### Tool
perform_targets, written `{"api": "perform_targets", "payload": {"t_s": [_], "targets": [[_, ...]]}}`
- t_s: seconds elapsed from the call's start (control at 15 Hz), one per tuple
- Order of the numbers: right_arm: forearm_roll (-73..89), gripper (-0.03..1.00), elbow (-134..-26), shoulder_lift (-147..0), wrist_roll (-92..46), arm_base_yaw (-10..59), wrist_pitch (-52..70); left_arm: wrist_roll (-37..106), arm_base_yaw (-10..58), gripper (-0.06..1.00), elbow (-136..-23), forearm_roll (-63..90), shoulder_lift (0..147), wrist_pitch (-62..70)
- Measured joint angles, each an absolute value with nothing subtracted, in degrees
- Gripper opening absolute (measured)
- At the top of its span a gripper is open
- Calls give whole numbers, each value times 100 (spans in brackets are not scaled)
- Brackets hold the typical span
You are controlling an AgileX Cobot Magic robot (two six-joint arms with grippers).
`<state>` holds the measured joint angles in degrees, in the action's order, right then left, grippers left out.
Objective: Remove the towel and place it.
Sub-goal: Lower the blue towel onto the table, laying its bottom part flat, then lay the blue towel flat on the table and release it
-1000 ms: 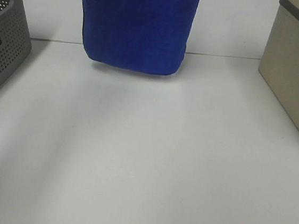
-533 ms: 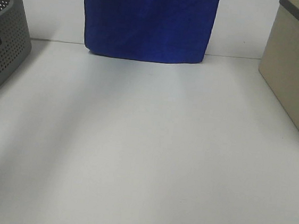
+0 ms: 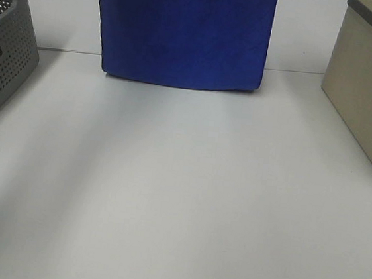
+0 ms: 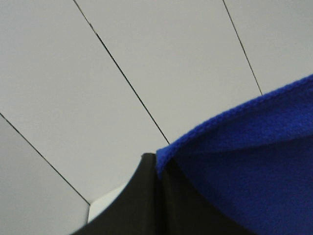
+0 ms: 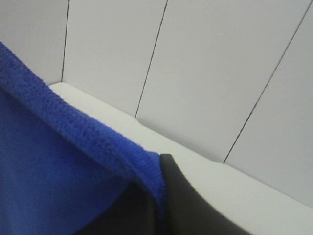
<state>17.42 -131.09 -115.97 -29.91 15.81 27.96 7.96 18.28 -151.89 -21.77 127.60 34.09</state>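
Towel [image 3: 184, 33] hangs spread out flat below the claws, left claw [image 4: 157, 169] and right claw [image 5: 159, 200] each pinched tight on a top corner, bottom hem near the table [image 3: 180, 199].

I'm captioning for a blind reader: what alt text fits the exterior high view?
A blue towel hangs spread at top centre over a white table, its upper edge out of frame. A grey perforated basket sits at the left edge, a beige bin at the right.
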Motion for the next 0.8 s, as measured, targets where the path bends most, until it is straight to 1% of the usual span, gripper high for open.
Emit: {"api": "perform_targets", "payload": {"t_s": [0.07, 0.13, 0.33, 0.4, 0.53, 0.67, 0.8], "targets": [[1753, 2, -13109, -11568, -2979, 1581, 3111, 940, 1828, 0, -15189, -1914, 12702, 3930], [1753, 2, -13109, -11545, -2968, 1581, 3323, 1020, 1828, 0, -15189, -1793, 12674, 4165], [1753, 2, -13109, -11310, -2859, 1581, 4733, 1409, 1828, 0, -15189, -957, 12439, 5999], [1742, 2, -13121, -11155, -2830, 1581, 5867, 1421, 1828, 0, -15189, -625, 12313, 6841], [1725, 2, -13121, -11115, -2785, 1581, 6761, 1278, 1828, 0, -15189, -355, 12193, 6950], [1616, 2, -13121, -11115, -2693, 1581, 6939, 1180, 1828, 0, -15183, -166, 12124, 6956], [1450, 2, -13069, -11047, -2412, 1581, 6973, 1094, 1828, 0, -14874, -40, 11992, 6961]]}}
